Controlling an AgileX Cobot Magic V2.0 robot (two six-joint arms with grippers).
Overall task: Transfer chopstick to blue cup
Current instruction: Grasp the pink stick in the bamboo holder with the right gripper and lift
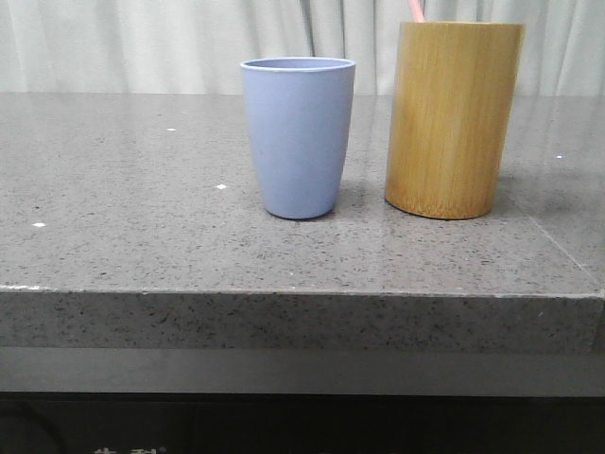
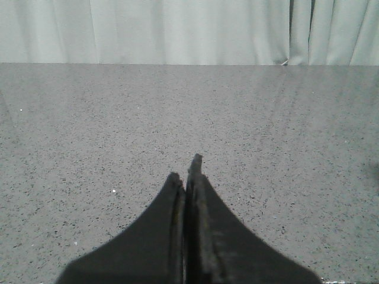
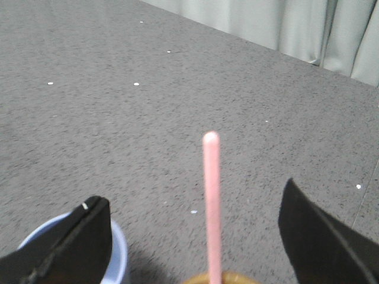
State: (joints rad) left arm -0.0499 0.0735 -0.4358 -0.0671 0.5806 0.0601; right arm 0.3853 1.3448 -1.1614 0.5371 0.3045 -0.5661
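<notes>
On the grey stone table, the blue cup is standing upright, just left of the bamboo holder. The chopstick is sitting in that holder, its pink tip rising above the rim. The right gripper is hanging spread wide around the chopstick, not touching it. The left gripper is pressed together, pinching nothing. Pale curtains are hanging behind.

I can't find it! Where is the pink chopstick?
The chopstick stands in the bamboo holder, right of the blue cup, between the right gripper's open fingers.
</notes>
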